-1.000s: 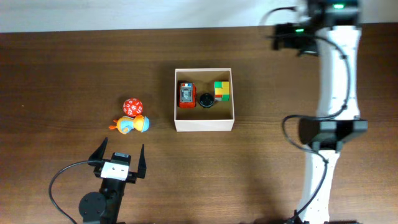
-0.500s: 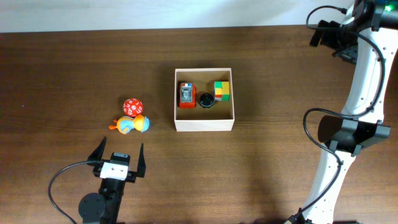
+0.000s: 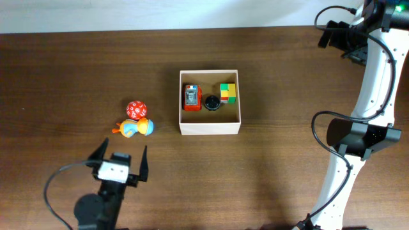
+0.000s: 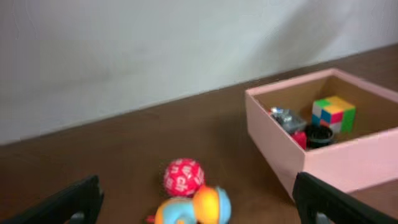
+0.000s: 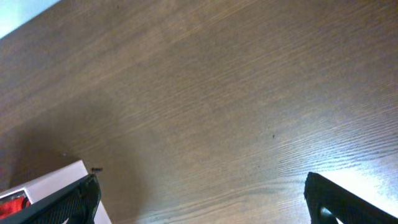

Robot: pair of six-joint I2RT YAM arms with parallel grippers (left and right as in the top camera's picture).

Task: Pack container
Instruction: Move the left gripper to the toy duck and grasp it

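The container (image 3: 210, 129) is a square white-walled box with a tan inside at the table's middle. It holds a red toy car (image 3: 191, 97), a black round piece (image 3: 211, 103) and a colourful cube (image 3: 228, 93). A red ball (image 3: 135, 109) and a blue-and-orange duck toy (image 3: 136, 128) lie on the table to its left. My left gripper (image 3: 121, 160) is open and empty, just in front of the duck. In the left wrist view the ball (image 4: 183, 176), duck (image 4: 193, 208) and container (image 4: 348, 165) show ahead. My right gripper (image 3: 339, 45) is open and empty, high at the far right.
The table is dark brown wood with a white wall behind its far edge. The right arm's white links (image 3: 374, 83) run down the right side. The right wrist view shows bare wood and one container corner (image 5: 50, 183).
The right arm swung from above the table's back right out to the far right corner. The left gripper rose slightly.
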